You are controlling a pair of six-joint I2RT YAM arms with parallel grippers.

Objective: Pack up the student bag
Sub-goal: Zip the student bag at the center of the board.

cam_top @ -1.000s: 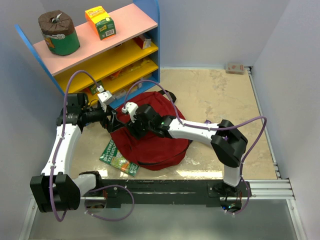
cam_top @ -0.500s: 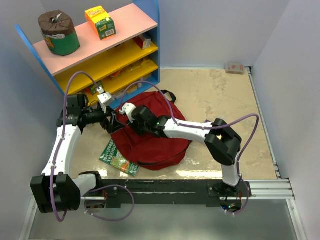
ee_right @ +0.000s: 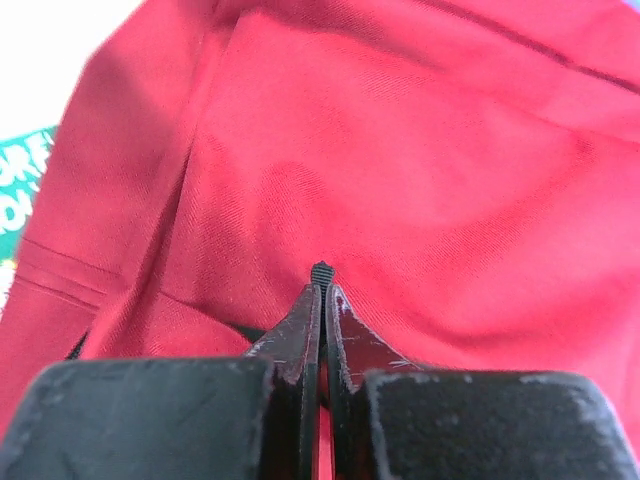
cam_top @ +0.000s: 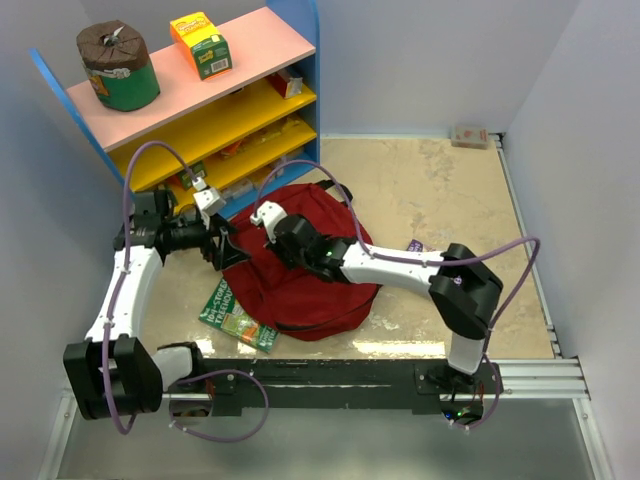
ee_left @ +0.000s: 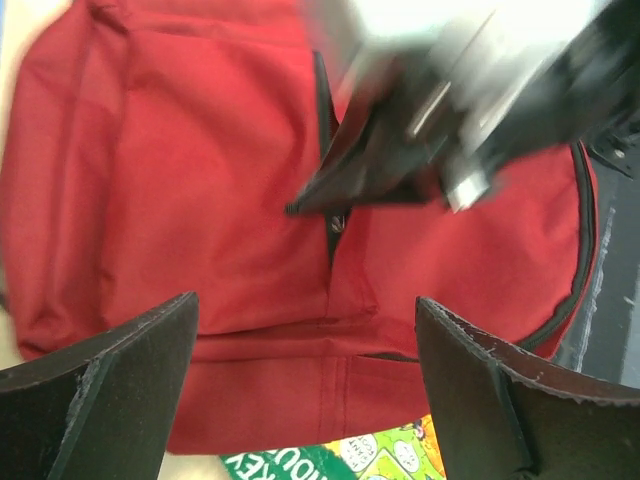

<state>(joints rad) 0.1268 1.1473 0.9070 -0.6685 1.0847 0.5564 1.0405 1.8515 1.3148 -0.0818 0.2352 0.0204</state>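
The student bag (cam_top: 310,285) – a dark-red fabric backpack – lies flat on the pale stone-patterned table (cam_top: 440,190), left of centre and just in front of a toy shelf unit (cam_top: 215,110). The left wrist view shows the bag (ee_left: 180,200) filling the picture, with a short black zip line (ee_left: 324,95) running down its front panel and a longer black zip (ee_left: 584,230) curving round one edge. The right wrist view shows folds of its red cloth (ee_right: 420,150) and, at the left edge, a bit of green print.

The right gripper (cam_top: 272,240) reaches in from the right and sits low over the bag's upper left part. Its fingers (ee_right: 300,320) are pressed together, tips down against the cloth. A tiny black nub shows at the tips; what it is cannot be told. In the left wrist view the gripper (ee_left: 300,208) appears blurred, its point meeting the short zip line.

The left gripper (cam_top: 222,252) hovers at the bag's left edge, its fingers (ee_left: 120,390) spread wide and holding nothing.

A green printed book (cam_top: 235,315) pokes out from under the bag's near left corner.

The shelf unit has blue sides, a pink top and yellow shelves. On top stand a green tin with a brown lid (cam_top: 118,65) and an orange-and-green carton (cam_top: 200,43). A small box (cam_top: 470,135) lies at the far right edge of the table.
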